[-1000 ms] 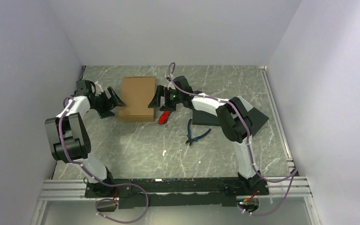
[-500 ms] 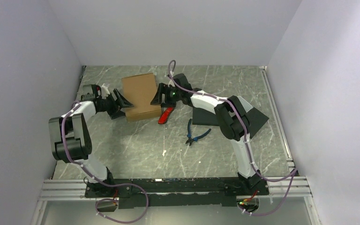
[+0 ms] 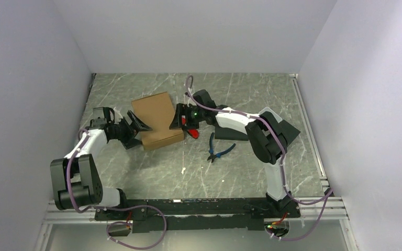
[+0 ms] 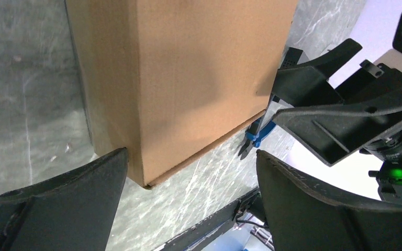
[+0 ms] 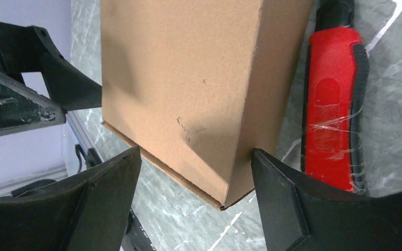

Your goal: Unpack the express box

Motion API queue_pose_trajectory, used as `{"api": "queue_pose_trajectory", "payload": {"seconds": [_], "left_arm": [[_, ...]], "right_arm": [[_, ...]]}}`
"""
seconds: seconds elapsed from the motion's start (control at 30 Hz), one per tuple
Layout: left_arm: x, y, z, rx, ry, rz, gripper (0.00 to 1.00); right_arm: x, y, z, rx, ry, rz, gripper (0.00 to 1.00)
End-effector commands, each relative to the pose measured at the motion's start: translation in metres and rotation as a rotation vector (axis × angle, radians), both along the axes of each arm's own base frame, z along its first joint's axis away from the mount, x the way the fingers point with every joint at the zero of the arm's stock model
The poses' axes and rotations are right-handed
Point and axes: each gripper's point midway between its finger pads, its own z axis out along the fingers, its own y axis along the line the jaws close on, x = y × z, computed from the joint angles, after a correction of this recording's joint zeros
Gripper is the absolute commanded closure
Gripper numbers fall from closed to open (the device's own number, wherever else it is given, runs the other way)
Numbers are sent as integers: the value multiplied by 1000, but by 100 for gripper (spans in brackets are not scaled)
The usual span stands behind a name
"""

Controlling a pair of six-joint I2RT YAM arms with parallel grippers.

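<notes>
The express box [image 3: 155, 116] is a closed flat brown cardboard carton lying skewed on the marble table. It fills the left wrist view [image 4: 188, 73] and the right wrist view [image 5: 188, 89]. My left gripper [image 3: 137, 128] is open at the box's near-left corner; one finger [image 4: 57, 209] touches the box's side. My right gripper [image 3: 180, 118] is open at the box's near-right corner; one finger [image 5: 314, 209] lies between the box and a red utility knife [image 5: 335, 104]. Neither gripper holds anything.
The red knife [image 3: 192, 131] lies right of the box. Blue-handled pliers [image 3: 215, 150] lie nearer the front. A flat black pad [image 3: 231, 130] sits under my right arm. Pale walls enclose the table on three sides.
The box has slid toward the front and turned slightly, its near end swinging right. Both grippers moved with it, and the red knife was pushed right and nearer.
</notes>
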Motion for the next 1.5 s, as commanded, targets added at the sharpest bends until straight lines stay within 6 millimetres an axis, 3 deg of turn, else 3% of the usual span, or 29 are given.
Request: {"api": "queue_pose_trajectory", "payload": {"seconds": [0.0, 0.13, 0.3, 0.5, 0.57, 0.77, 0.87, 1.27, 1.47], "left_arm": [[-10, 7, 8, 28, 27, 78, 2], [-4, 27, 24, 27, -81, 168, 1], [10, 32, 17, 40, -72, 135, 1], [17, 13, 5, -59, -61, 22, 18], [14, 4, 3, -50, -52, -18, 19], [7, -18, 19, -47, -94, -54, 18], [1, -26, 32, -53, -110, -60, 19], [-34, -42, 96, -48, -252, -57, 17], [-43, -40, 110, -19, -279, -54, 13]], "right_arm": [[-7, -3, 33, -24, -143, 97, 17], [8, -13, 33, -131, -220, 90, 6], [22, -1, 30, -133, -216, 98, 3], [29, 13, 15, -115, -177, 107, 17], [28, 16, 12, -100, -164, 115, 24], [11, 24, 3, -71, -131, 156, 46], [-4, 27, 1, -49, -105, 181, 53], [-51, 43, 2, 41, -59, 240, 58], [-60, 41, 0, 22, -58, 234, 56]]}}
